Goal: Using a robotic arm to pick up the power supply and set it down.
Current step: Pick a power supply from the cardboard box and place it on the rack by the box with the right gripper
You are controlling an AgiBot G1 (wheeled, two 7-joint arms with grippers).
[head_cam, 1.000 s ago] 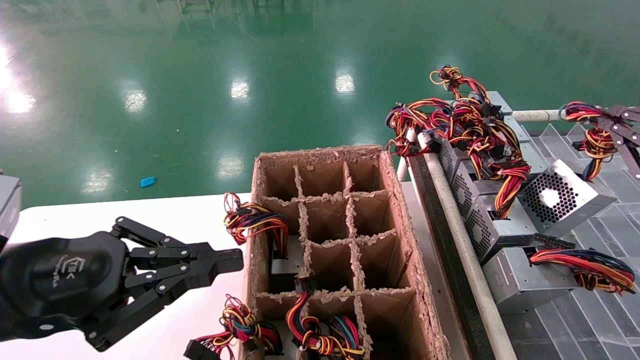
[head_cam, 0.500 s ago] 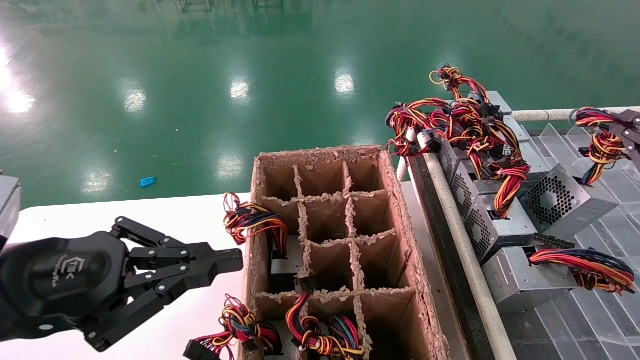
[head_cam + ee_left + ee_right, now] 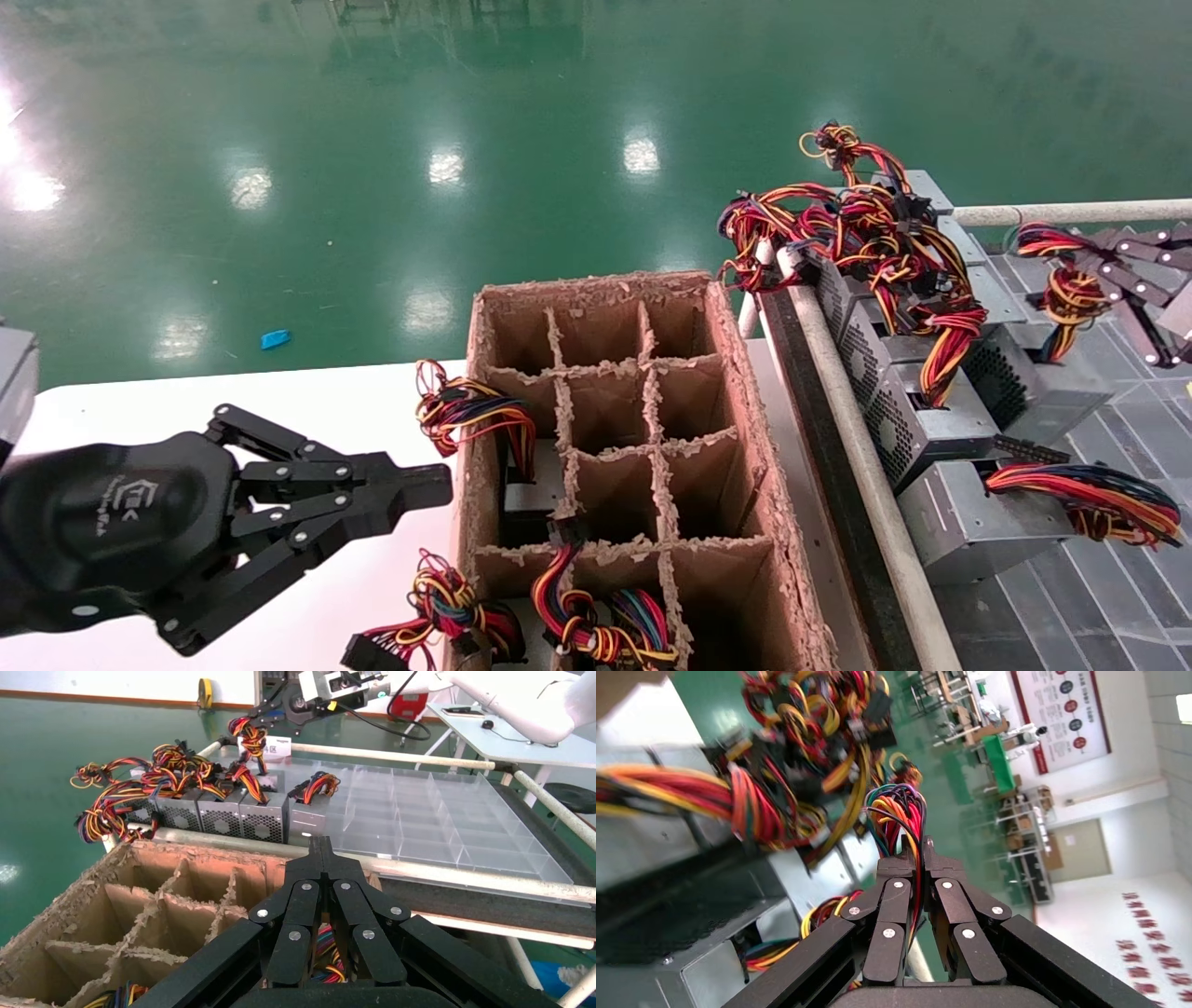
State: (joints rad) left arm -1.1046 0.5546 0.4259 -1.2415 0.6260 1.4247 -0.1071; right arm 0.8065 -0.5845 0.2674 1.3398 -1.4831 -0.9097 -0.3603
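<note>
Pickup looks done: right gripper (image 3: 1071, 270) pinches the supply (image 3: 1043, 387) by its wires, setting down remains; left gripper (image 3: 438, 485) idles closed.

Two grippers: left (image 3: 424, 494), right (image 3: 1085, 256). One cardboard box (image 3: 745, 410). One white table (image 3: 186, 401).

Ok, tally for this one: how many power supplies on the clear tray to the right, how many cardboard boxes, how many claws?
Power supplies on the clear tray: 6, five lying free and one power supply gripped by its wires in the right claw
Cardboard box: 1
Claws: 2, the left claw shut over the white table
Total: 9
</note>
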